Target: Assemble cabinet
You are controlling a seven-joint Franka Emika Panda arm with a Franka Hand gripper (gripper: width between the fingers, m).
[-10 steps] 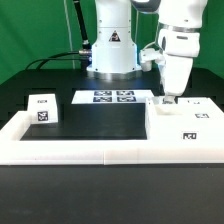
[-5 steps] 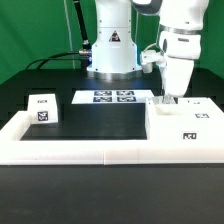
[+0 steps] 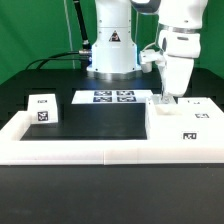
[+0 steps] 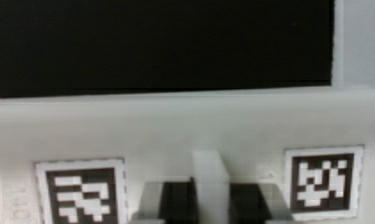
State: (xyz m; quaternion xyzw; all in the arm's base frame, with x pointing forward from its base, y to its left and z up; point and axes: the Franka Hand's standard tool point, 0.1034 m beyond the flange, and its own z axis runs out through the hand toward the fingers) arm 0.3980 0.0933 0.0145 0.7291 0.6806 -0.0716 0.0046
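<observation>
The cabinet, a white box-shaped body with black-and-white tags, stands at the exterior view's right on the table. My gripper reaches down onto its back-left top edge. In the wrist view, the cabinet fills the lower half of the frame with two tags, and a thin upright white wall stands between them. My gripper straddles that wall. The dark fingers lie against it on both sides, so the gripper looks shut on it.
A small white panel with a tag stands at the exterior view's left. The marker board lies at the back middle. A low white rail frame borders the black table. The robot base stands behind.
</observation>
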